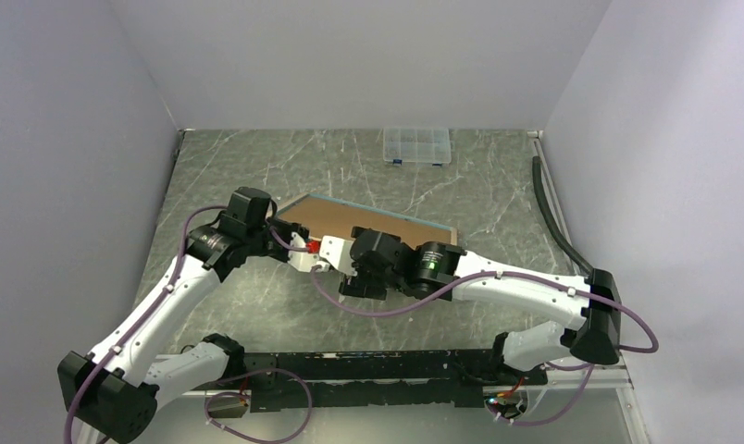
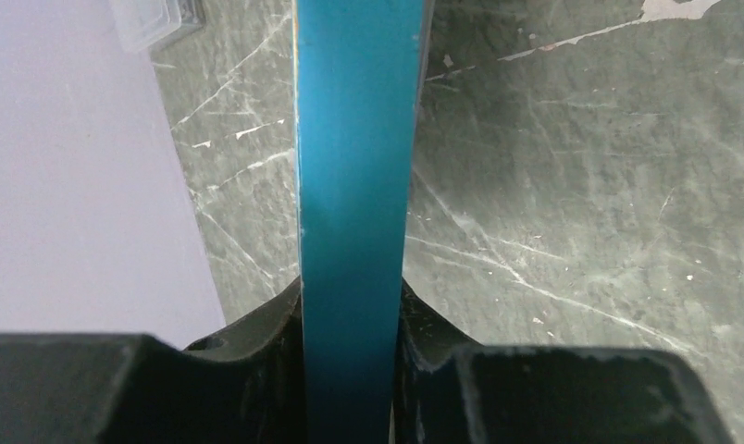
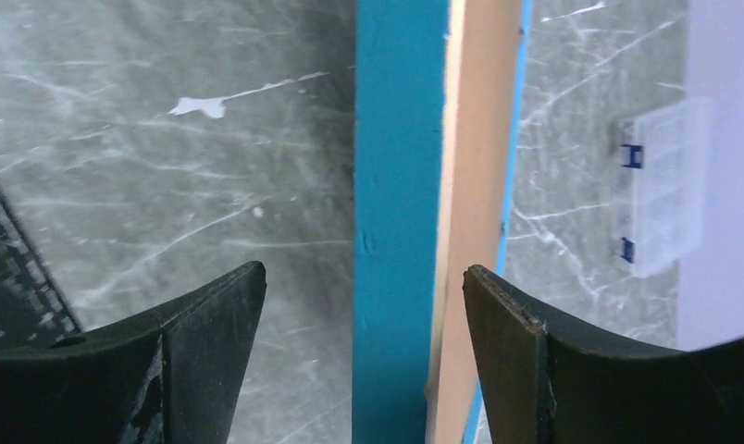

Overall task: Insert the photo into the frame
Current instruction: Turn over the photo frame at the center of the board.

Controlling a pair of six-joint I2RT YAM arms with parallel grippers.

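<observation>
The left gripper (image 2: 350, 310) is clamped on the thin blue edge of the frame (image 1: 373, 227), at the frame's left end. The frame sits raised and tilted near the middle of the table (image 1: 498, 185), tan rear side facing up. The arms hide its lower edge, so I cannot tell whether it rests on the table.

This looks like the only grip. A narrow pinch at one end of a wide, flat thing invites pivoting: the free right end may sag or swing, or the smooth edge may slide through the fingers.

Further right, the right gripper (image 3: 364, 273) straddles the same blue edge and a tan strip beside it, jaws wide and touching neither. If they close off-centre, one finger could meet the frame first, shove it sideways and twist it against the left hold.

The photo cannot be made out in any view. If it lies loose in the tilted frame, it may slide out.

A clear compartment box (image 1: 417, 145) sits at the table's far edge, well apart.
</observation>
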